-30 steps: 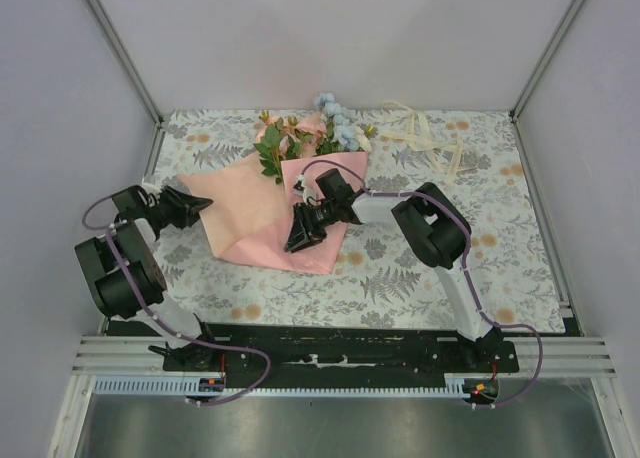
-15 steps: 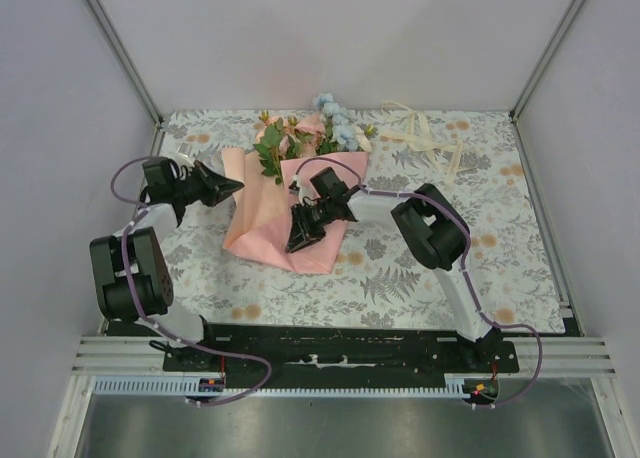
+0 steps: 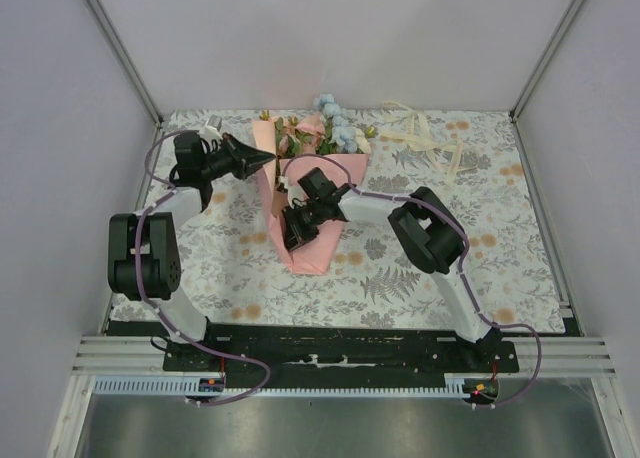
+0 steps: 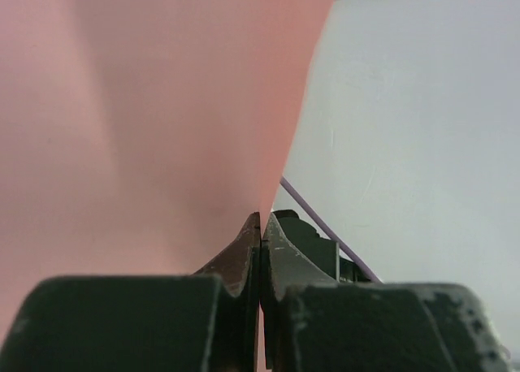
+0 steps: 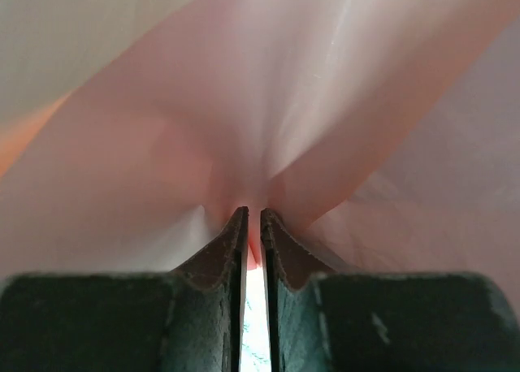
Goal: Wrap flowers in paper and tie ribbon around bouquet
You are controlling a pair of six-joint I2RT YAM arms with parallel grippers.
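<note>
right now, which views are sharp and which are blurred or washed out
top external: even soft light, sharp throughout, faint shadows, no glare on the paper; left wrist: the paper is a close, out-of-focus pink wash; right wrist: the paper is blurred too, pale and seemingly backlit

Paper (image 3: 308, 258): thin, matt, smooth, salmon-pink; light glows through it in right wrist view.
Flowers (image 3: 318, 133): petals perhaps cloth, leaves perhaps plastic, too small to be sure.
Ribbon (image 3: 425, 136): cream, flat, soft, matt.
Tablecloth (image 3: 420, 268): printed leaf pattern, matt.
Left gripper (image 4: 260, 226): dark, matt, tips scuffed brownish.
Frame rail (image 3: 560, 356): bare metal, ribbed, slight shine.
Cable (image 4: 325, 227): purple, smooth sheath.
</note>
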